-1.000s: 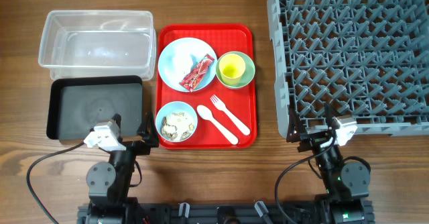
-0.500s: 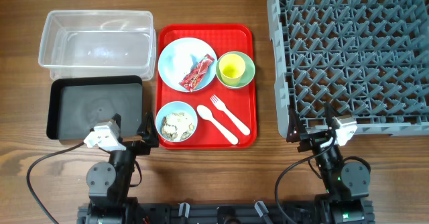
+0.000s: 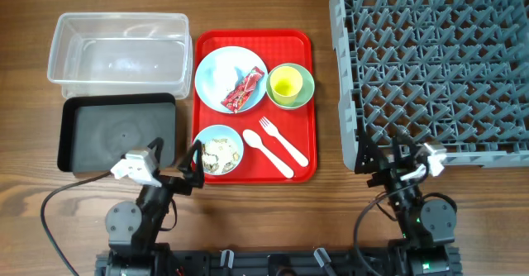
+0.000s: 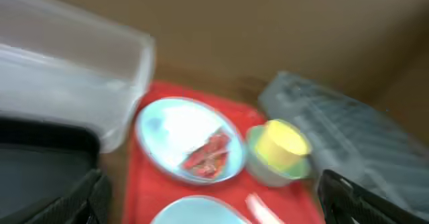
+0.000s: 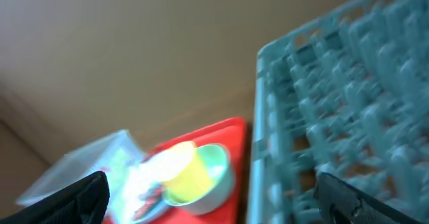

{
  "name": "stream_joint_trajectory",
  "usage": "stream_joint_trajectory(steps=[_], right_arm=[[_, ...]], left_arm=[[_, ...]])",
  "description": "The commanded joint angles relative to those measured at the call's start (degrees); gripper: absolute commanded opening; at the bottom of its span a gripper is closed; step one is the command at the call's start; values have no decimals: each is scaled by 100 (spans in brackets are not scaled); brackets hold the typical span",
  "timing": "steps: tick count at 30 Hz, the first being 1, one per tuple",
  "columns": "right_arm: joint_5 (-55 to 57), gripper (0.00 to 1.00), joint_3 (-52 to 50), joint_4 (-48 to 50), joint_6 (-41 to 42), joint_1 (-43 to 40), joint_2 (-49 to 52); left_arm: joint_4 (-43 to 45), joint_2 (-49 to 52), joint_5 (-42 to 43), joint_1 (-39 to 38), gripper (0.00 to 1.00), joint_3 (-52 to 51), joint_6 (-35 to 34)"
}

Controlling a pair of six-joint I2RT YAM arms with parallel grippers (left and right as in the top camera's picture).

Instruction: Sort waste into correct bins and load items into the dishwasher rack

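On the red tray [image 3: 253, 170], a pale blue plate [image 3: 216, 61] holds a white tissue [image 3: 216, 76] and a red wrapper [image 3: 244, 90]. Beside it a yellow-green cup [image 3: 286, 83] stands inside the green bowl [image 3: 306, 94]. The blue bowl [image 3: 219, 150] holds beige food scraps [image 3: 221, 151]. A white fork [image 3: 281, 140] and spoon [image 3: 266, 152] lie next to it. My left gripper [image 3: 176, 156] is open and empty just left of the blue bowl. My right gripper [image 3: 386, 154] is open and empty at the grey rack's [image 3: 434, 61] near edge. Both wrist views are blurred: the plate [image 4: 167, 133], wrapper [image 4: 209, 151] and cup [image 5: 184, 170] show ahead.
The clear tub [image 3: 116, 49] sits at the back left, with the black tray [image 3: 116, 131] right in front of it. Both stand left of the red tray. Bare wooden table [image 3: 326, 102] separates the red tray from the rack.
Both arms have shifted: the left gripper moved right toward the blue bowl, and the right gripper turned slightly to the right. Objects on the tray have not moved.
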Motion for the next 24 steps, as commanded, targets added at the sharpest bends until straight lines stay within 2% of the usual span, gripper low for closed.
stream_joint_trajectory(steps=[1,4,7,11,15,21,24], right_arm=[[-1117,100,186,17,872,-33,39],[-1580,100,608,-101,837,-33,46],[-1829,100,1237,-348,317,-33,162],[-1698,100,2444,-1440,-354,-33,774],[-1349,100,3834,-2837,-824,-33,1934],[-461,100,6000,-4992,-1746,-33,4183],[-599,100,6647,-5626,-1808,-33,5025]], left_arm=[[603,-24,1113,42,100,144,-389],[634,107,1106,42,100,542,-662],[455,595,1106,42,100,1130,-684],[-109,1648,1132,42,100,2153,-680],[-1300,3340,1244,42,100,3818,-603],[-3331,5689,1403,-103,100,6454,575],[-3832,6391,1556,-131,100,7176,341]])
